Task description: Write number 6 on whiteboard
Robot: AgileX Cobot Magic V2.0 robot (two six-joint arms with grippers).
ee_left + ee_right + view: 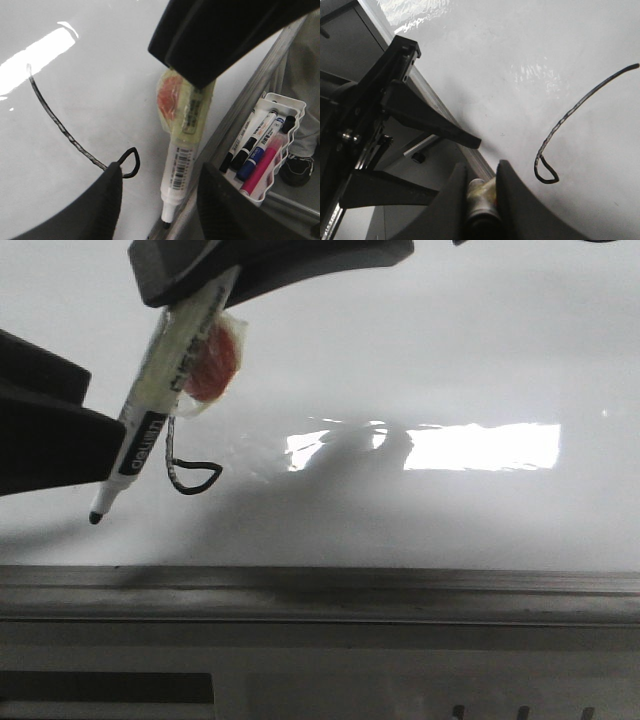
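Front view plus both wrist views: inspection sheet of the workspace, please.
Surface: whiteboard, glossy, bright light reflection, faint smears; grey rail along its edge.
Job's things: number 6 drawn, long curved stem ending in a small closed loop; marker uncapped, tip clear of the stroke, near the rail.
Clutter: orange lump wrapped in clear tape against the marker's barrel.
Grippers: right gripper shut on the marker's upper end; left gripper open, holding nothing.
Cables: nothing seen.
Surroundings: white tray of spare markers beyond the rail; a person's shoe beside it.
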